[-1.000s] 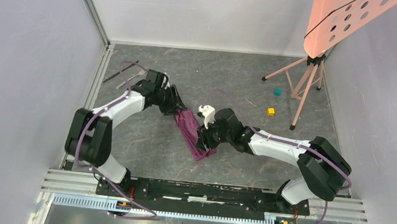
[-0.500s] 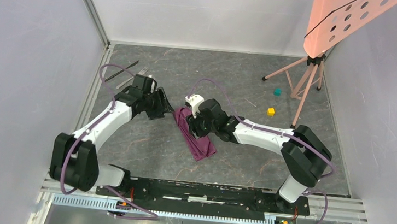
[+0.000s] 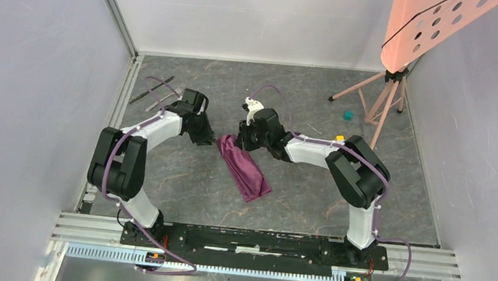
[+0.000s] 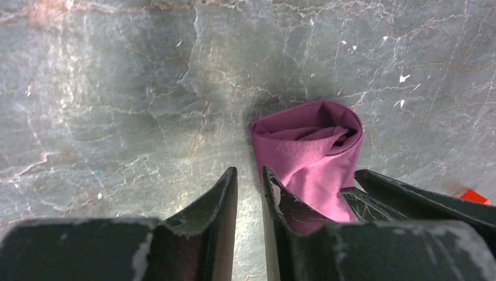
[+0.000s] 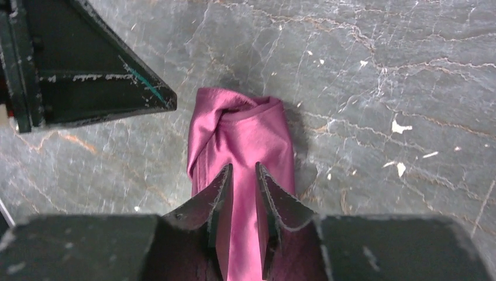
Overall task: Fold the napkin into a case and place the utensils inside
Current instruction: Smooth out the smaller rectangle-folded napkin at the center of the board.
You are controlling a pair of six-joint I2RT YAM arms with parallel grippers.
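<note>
Napkin (image 3: 245, 169) lies folded into a narrow layered strip, its far end between the two pincers and showing a loose, rolled mouth. Left pincer (image 4: 248, 171): fingers nearly together with a slim gap, nothing held; the cloth end sits just to its right. Right pincer (image 5: 243, 167): fingers narrowly apart directly over the strip, cloth showing in the gap; whether it pinches a fold cannot be told. Fork (image 3: 175, 93) and knife (image 3: 149, 92) lie on the table (image 3: 310, 188) beyond the left pincer, well apart from the cloth. Judgement: folding largely done, though the case is untidy at its mouth; both utensils are not yet loaded.
</note>
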